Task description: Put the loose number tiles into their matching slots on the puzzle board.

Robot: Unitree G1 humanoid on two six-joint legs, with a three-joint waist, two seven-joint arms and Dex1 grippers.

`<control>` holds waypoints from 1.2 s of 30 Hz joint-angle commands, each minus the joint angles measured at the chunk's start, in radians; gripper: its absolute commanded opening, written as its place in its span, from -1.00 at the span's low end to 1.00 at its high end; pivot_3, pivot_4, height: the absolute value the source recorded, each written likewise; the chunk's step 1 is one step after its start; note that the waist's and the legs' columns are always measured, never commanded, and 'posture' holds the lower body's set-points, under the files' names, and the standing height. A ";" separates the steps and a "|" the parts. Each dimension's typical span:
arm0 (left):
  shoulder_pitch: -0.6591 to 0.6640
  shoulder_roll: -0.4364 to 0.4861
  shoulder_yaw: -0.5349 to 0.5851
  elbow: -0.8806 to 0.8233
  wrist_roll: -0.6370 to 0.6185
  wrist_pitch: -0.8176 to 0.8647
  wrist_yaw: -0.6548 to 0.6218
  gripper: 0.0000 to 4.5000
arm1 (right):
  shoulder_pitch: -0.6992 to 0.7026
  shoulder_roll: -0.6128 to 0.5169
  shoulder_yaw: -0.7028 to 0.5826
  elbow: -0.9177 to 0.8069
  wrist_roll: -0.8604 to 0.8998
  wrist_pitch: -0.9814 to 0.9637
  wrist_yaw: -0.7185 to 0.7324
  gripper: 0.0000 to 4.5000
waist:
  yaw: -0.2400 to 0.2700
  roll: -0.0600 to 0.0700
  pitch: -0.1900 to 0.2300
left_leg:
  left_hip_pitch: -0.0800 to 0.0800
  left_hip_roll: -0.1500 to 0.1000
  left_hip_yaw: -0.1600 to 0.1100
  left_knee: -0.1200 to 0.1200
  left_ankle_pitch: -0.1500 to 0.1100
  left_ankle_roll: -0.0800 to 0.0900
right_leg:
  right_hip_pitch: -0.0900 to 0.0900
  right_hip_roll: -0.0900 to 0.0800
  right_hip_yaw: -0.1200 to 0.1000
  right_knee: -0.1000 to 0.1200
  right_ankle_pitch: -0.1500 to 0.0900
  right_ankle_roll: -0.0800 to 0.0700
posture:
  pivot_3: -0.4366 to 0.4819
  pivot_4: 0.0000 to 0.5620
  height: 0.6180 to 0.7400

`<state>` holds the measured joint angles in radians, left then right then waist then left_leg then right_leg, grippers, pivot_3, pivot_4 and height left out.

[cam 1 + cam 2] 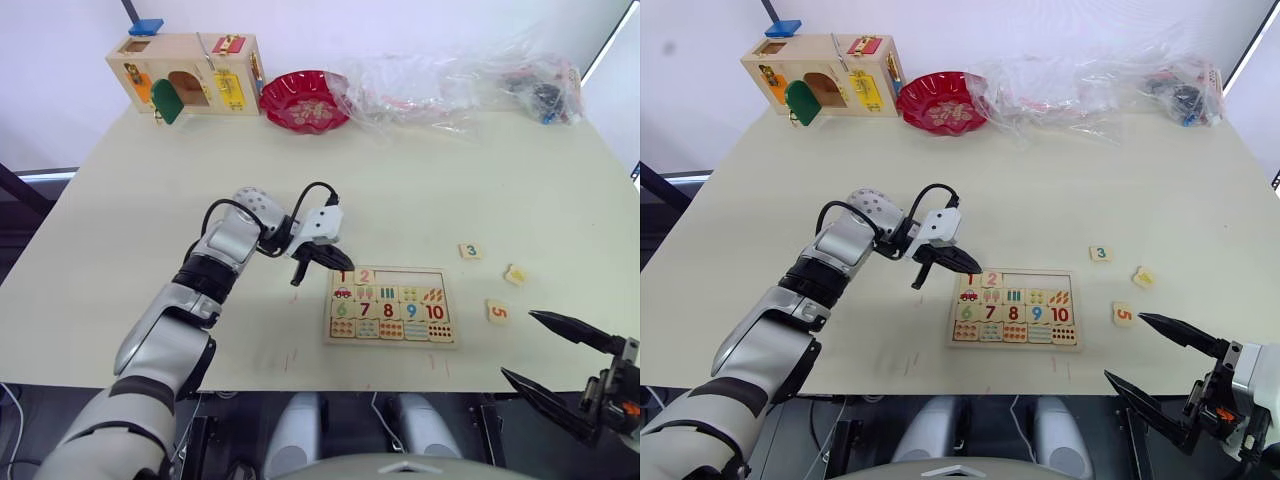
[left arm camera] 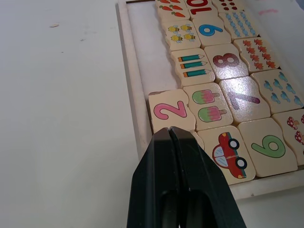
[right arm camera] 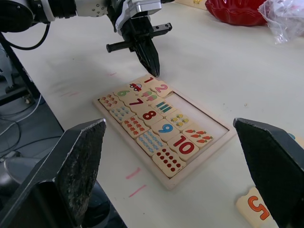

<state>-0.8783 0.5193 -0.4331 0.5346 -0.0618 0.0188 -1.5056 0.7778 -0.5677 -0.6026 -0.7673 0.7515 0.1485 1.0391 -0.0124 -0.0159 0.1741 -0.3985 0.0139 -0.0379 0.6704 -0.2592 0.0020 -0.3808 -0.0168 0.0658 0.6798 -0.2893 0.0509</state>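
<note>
left pincer (image 2: 169, 130), tips pressed together holding nothing, hovers over the 1 tile (image 3: 148, 80) beside the 2 tile (image 2: 170, 109), probably nudging it flush; right pincer (image 1: 545, 350) waits agape, empty.

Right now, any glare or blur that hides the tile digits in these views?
Left wrist view: ceiling light glares off the glossy pale-wood 7 tile, digit still legible; the shut black left fingers cover the 1 tile. Right wrist view: the near right fingers look soft, the flat pale-wood puzzle board sharp.
</note>
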 commanded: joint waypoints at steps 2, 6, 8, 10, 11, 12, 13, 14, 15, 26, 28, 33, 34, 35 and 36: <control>0.003 0.006 0.025 -0.003 0.007 -0.017 -0.007 -0.99 | 0.010 -0.001 -0.008 -0.032 0.017 -0.009 -0.002 1.00 | 0.000 0.000 0.000 | 0.000 0.000 0.000 0.000 0.000 0.000 | 0.000 0.000 0.000 0.000 0.000 0.000 | -0.05 -0.47 1.00; 0.007 0.004 0.022 -0.006 0.012 -0.022 -0.008 -0.99 | 0.011 0.000 -0.008 -0.032 0.017 -0.009 -0.002 1.00 | 0.000 0.000 0.000 | 0.000 0.000 0.000 0.000 0.000 0.000 | 0.000 0.000 0.000 0.000 0.000 0.000 | -0.05 -0.47 1.00; 0.009 0.003 0.022 -0.008 0.016 -0.023 -0.009 -0.99 | 0.011 0.000 -0.009 -0.031 0.018 -0.009 -0.002 1.00 | 0.000 0.000 0.000 | 0.000 0.000 0.000 0.000 0.000 0.000 | 0.000 0.000 0.000 0.000 0.000 0.000 | -0.05 -0.47 1.00; 0.010 0.001 0.022 -0.006 0.021 -0.025 -0.008 -0.99 | 0.011 0.000 -0.010 -0.030 0.018 -0.009 -0.002 1.00 | 0.000 0.000 0.000 | 0.000 0.000 0.000 0.000 0.000 0.000 | 0.000 0.000 0.000 0.000 0.000 0.000 | -0.05 -0.47 1.00; 0.010 0.000 0.022 -0.005 0.023 -0.027 -0.008 -0.99 | 0.011 0.000 -0.010 -0.030 0.018 -0.010 -0.002 1.00 | 0.000 0.000 0.000 | 0.000 0.000 0.000 0.000 0.000 0.000 | 0.000 0.000 0.000 0.000 0.000 0.000 | -0.05 -0.47 1.00; 0.011 -0.001 0.022 -0.005 0.025 -0.028 -0.008 -0.99 | 0.011 0.000 -0.010 -0.030 0.018 -0.010 -0.002 1.00 | 0.000 0.000 0.000 | 0.000 0.000 0.000 0.000 0.000 0.000 | 0.000 0.000 0.000 0.000 0.000 0.000 | -0.05 -0.47 1.00; 0.011 -0.003 0.021 -0.007 0.026 -0.027 -0.007 -0.99 | 0.011 0.000 -0.010 -0.030 0.017 -0.010 -0.002 1.00 | 0.000 0.000 0.000 | 0.000 0.000 0.000 0.000 0.000 0.000 | 0.000 0.000 0.000 0.000 0.000 0.000 | -0.05 -0.47 1.00; 0.012 -0.005 0.020 -0.009 0.026 -0.026 -0.005 -0.99 | 0.011 0.000 -0.010 -0.030 0.017 -0.010 -0.002 1.00 | 0.000 0.000 0.000 | 0.000 0.000 0.000 0.000 0.000 0.000 | 0.000 0.000 0.000 0.000 0.000 0.000 | -0.05 -0.47 1.00; 0.012 -0.008 0.020 -0.011 0.027 -0.024 -0.004 -0.99 | 0.011 0.000 -0.010 -0.030 0.017 -0.011 -0.002 1.00 | 0.000 0.000 0.000 | 0.000 0.000 0.000 0.000 0.000 0.000 | 0.000 0.000 0.000 0.000 0.000 0.000 | -0.05 -0.47 1.00; 0.014 -0.021 0.019 -0.029 0.026 -0.009 -0.010 -0.99 | 0.016 0.005 -0.009 -0.033 0.014 -0.013 -0.001 1.00 | 0.000 0.000 0.000 | 0.000 0.000 0.000 0.000 0.000 0.000 | 0.000 0.000 0.000 0.000 0.000 0.000 | -0.05 -0.47 1.00; 0.015 -0.023 0.018 -0.032 0.026 -0.007 -0.010 -0.99 | 0.017 0.006 -0.010 -0.033 0.014 -0.014 0.000 1.00 | 0.000 0.000 0.000 | 0.000 0.000 0.000 0.000 0.000 0.000 | 0.000 0.000 0.000 0.000 0.000 0.000 | -0.05 -0.47 1.00; 0.017 -0.025 0.016 -0.035 0.027 -0.007 -0.013 -0.99 | 0.020 0.007 -0.011 -0.032 0.014 -0.015 0.002 1.00 | 0.000 0.000 0.000 | 0.000 0.000 0.000 0.000 0.000 0.000 | 0.000 0.000 0.000 0.000 0.000 0.000 | -0.05 -0.47 1.00; 0.017 -0.025 0.016 -0.035 0.027 -0.007 -0.013 -0.99 | 0.020 0.007 -0.011 -0.031 0.014 -0.016 0.003 1.00 | 0.000 0.000 0.000 | 0.000 0.000 0.000 0.000 0.000 0.000 | 0.000 0.000 0.000 0.000 0.000 0.000 | -0.05 -0.47 1.00; 0.017 -0.025 0.016 -0.036 0.027 -0.007 -0.014 -0.99 | 0.021 0.007 -0.011 -0.030 0.014 -0.016 0.003 1.00 | 0.000 0.000 0.000 | 0.000 0.000 0.000 0.000 0.000 0.000 | 0.000 0.000 0.000 0.000 0.000 0.000 | -0.05 -0.47 1.00; 0.018 -0.025 0.016 -0.038 0.026 -0.006 -0.015 -0.99 | 0.022 0.007 -0.011 -0.030 0.014 -0.017 0.003 1.00 | 0.000 0.000 0.000 | 0.000 0.000 0.000 0.000 0.000 0.000 | 0.000 0.000 0.000 0.000 0.000 0.000 | -0.05 -0.47 1.00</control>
<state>-0.8590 0.4952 -0.4332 0.5317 -0.0318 0.0135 -1.5103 0.7881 -0.5632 -0.6025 -0.7678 0.7522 0.1483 1.0403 -0.0125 -0.0159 0.1741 -0.3984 0.0139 -0.0380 0.6703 -0.2592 0.0020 -0.3807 -0.0168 0.0657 0.6798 -0.2893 0.0509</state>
